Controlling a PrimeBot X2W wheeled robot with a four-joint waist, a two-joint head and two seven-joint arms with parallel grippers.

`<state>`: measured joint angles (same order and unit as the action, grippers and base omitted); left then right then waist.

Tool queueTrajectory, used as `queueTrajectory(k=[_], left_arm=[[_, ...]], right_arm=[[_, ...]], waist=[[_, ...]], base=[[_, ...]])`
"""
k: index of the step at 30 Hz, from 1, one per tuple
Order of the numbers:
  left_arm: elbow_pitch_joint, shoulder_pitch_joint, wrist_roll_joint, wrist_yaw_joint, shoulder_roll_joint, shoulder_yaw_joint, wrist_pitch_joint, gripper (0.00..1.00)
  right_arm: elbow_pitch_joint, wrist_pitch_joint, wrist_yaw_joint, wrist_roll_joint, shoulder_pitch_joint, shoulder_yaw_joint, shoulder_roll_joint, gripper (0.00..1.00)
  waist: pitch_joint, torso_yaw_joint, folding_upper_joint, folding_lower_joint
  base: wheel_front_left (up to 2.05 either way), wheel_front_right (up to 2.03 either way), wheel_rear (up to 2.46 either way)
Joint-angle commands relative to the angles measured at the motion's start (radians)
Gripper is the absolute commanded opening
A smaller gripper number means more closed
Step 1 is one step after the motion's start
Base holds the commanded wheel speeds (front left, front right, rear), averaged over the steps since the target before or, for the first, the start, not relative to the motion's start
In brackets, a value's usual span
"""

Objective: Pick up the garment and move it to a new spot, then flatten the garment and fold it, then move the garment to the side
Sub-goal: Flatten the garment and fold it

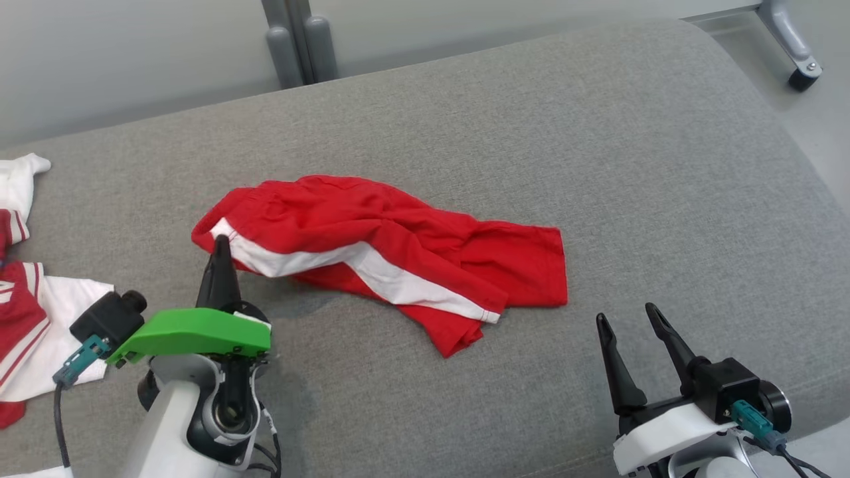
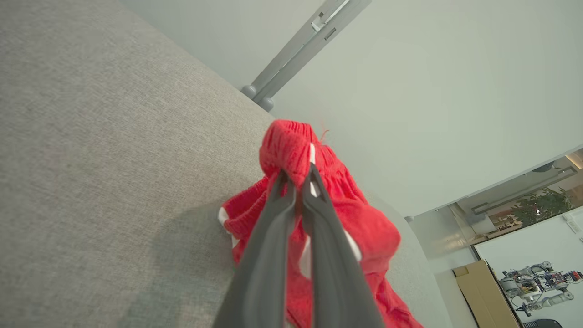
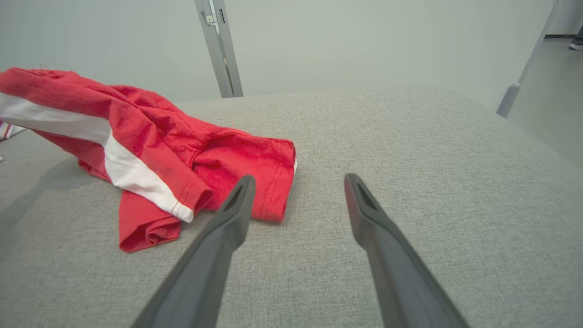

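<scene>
A red garment with a white stripe lay crumpled on the grey cushion. The left gripper was clamped tight on its nine o'clock edge. The right gripper, at five o'clock, stood wide and empty. A slow, high lift should keep the pinch from slipping.

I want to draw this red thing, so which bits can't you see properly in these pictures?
- Head view: underside and inner layers of the red garment, hidden by its own bunched folds.
- Left wrist view: the pinched bit of cloth, hidden between the shut fingers of the left gripper.
- Head view: the red-and-white clothes at the left, cut off by the picture's edge.
</scene>
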<state>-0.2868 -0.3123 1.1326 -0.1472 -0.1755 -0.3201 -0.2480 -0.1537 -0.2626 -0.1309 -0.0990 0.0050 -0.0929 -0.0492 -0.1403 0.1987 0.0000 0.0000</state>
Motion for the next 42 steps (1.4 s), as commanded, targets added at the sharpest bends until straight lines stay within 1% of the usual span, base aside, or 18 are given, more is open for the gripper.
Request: queueTrajectory(k=[1, 6, 10, 14, 17, 23, 25, 27, 29, 30, 31, 36, 39, 42], left_arm=[[-0.002, 0.019, -0.001, 0.009, -0.01, 0.013, -0.007, 0.0], [0.006, 0.084, 0.018, 0.03, 0.004, 0.058, -0.013, 0.0], [0.057, 0.176, 0.01, 0.039, 0.009, 0.047, -0.014, 0.0], [0.113, 0.272, -0.001, 0.024, 0.015, 0.024, -0.015, 0.0], [0.133, 0.32, -0.007, 0.01, 0.021, 0.032, -0.017, 0.0], [0.169, 0.366, -0.035, 0.0, 0.048, 0.049, -0.017, 0.0], [0.173, 0.372, -0.064, -0.005, 0.054, 0.063, -0.017, 0.0], [0.162, 0.367, -0.095, -0.002, 0.067, 0.081, -0.017, 0.09], [0.143, 0.353, -0.115, 0.009, 0.083, 0.088, -0.017, 0.43], [0.131, 0.343, -0.122, 0.015, 0.086, 0.082, -0.017, 0.69], [0.12, 0.335, -0.128, 0.017, 0.088, 0.078, -0.017, 1.0], [0.091, 0.34, -0.153, 0.024, 0.083, 0.096, -0.017, 1.0], [0.109, 0.376, -0.177, 0.015, 0.057, 0.132, -0.017, 1.0], [0.156, 0.411, -0.217, 0.003, 0.024, 0.177, -0.017, 1.0]], right_arm=[[-0.003, -0.003, 0.0, 0.012, -0.002, -0.002, -0.002, 1.0], [-0.012, -0.003, 0.0, 0.027, -0.007, -0.012, -0.002, 1.0], [-0.013, -0.003, 0.0, 0.032, -0.007, -0.017, -0.002, 1.0], [-0.011, -0.003, 0.0, 0.034, -0.001, -0.015, -0.002, 1.0], [-0.016, -0.003, 0.0, 0.035, -0.001, -0.021, -0.002, 1.0], [-0.02, -0.003, 0.0, 0.034, -0.006, -0.031, -0.002, 1.0], [-0.02, -0.003, 0.0, 0.033, -0.009, -0.034, -0.002, 1.0], [-0.018, -0.003, 0.0, 0.031, -0.011, -0.035, -0.002, 1.0], [-0.019, -0.003, 0.0, 0.031, -0.009, -0.039, -0.002, 1.0], [-0.02, -0.003, 0.0, 0.03, -0.011, -0.043, -0.002, 1.0], [-0.022, -0.003, 0.0, 0.031, -0.012, -0.046, -0.002, 1.0], [-0.023, -0.003, 0.0, 0.036, -0.008, -0.041, -0.002, 1.0], [-0.017, -0.003, 0.0, 0.042, 0.005, -0.037, -0.002, 1.0], [-0.005, -0.003, 0.0, 0.052, 0.01, -0.031, -0.003, 1.0]], waist=[[0.001, -0.023, 0.0, 0.0], [0.012, -0.053, 0.0, 0.0], [0.016, -0.066, 0.0, 0.0], [0.012, -0.08, 0.0, 0.0], [0.008, -0.088, 0.0, 0.0], [0.005, -0.09, 0.0, 0.0], [0.001, -0.089, 0.0, 0.0], [-0.003, -0.088, 0.0, 0.0], [-0.006, -0.085, 0.0, 0.0], [-0.007, -0.083, 0.0, 0.0], [-0.007, -0.08, 0.0, 0.0], [0.001, -0.059, 0.0, 0.0], [0.009, -0.048, 0.0, 0.0], [0.011, -0.038, 0.0, 0.0]], base=[[0.0, 0.0, 0.0], [0.0, 0.0, 0.0], [0.0, 0.0, 0.0], [0.0, 0.0, 0.0], [0.0, 0.0, 0.0], [0.0, 0.0, 0.0], [0.0, 0.0, 0.0], [0.0, 0.0, 0.0], [0.0, 0.0, 0.0], [0.0, 0.0, 0.0], [0.0, 0.0, 0.0], [0.0, 0.0, 0.0], [0.0, 0.0, 0.0], [0.0, 0.0, 0.0]])
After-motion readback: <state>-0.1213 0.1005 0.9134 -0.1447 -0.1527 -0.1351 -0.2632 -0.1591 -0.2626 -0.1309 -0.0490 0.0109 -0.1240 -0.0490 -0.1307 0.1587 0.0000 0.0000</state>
